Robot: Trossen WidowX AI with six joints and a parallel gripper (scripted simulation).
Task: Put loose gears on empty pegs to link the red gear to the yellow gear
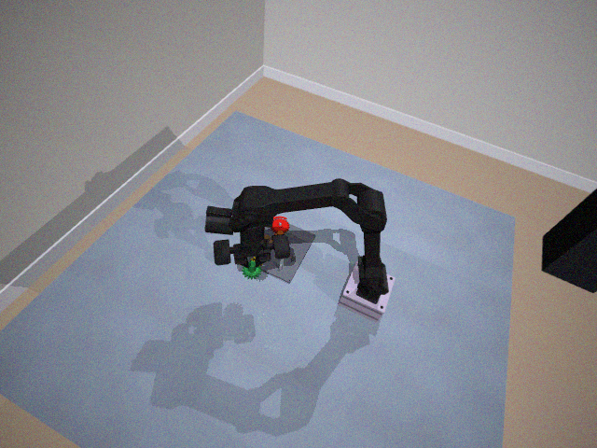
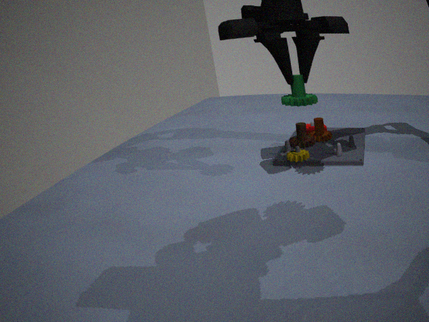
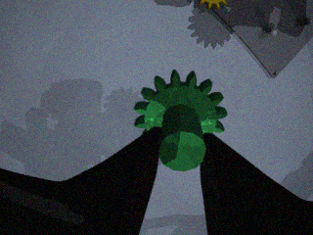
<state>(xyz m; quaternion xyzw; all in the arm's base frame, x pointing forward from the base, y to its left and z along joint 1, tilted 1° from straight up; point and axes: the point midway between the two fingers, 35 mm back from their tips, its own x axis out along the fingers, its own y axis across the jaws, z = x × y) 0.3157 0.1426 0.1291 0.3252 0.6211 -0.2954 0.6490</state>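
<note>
My gripper (image 2: 298,80) (image 3: 182,139) is shut on the handle of a green gear (image 1: 251,271) (image 2: 299,100) (image 3: 182,94) and holds it in the air, above and beside the grey board (image 1: 289,274) (image 2: 354,158) (image 3: 273,65). The red gear (image 1: 280,227) is at the board's far side. An orange gear (image 2: 318,134) and a brown gear (image 2: 301,130) stand on the board near it, side by side; whether their teeth mesh I cannot tell. The yellow gear (image 2: 298,156) (image 3: 213,2) is at the near edge; its stripe is unclear. A bare peg (image 2: 339,149) stands right of it, another peg (image 2: 287,145) just behind it.
The arm's pale base (image 1: 367,299) stands to the right of the board in the top view. A black box-like object (image 1: 571,245) is at the far right edge. Shadows of the arm lie over the board and the blue surface (image 1: 434,361).
</note>
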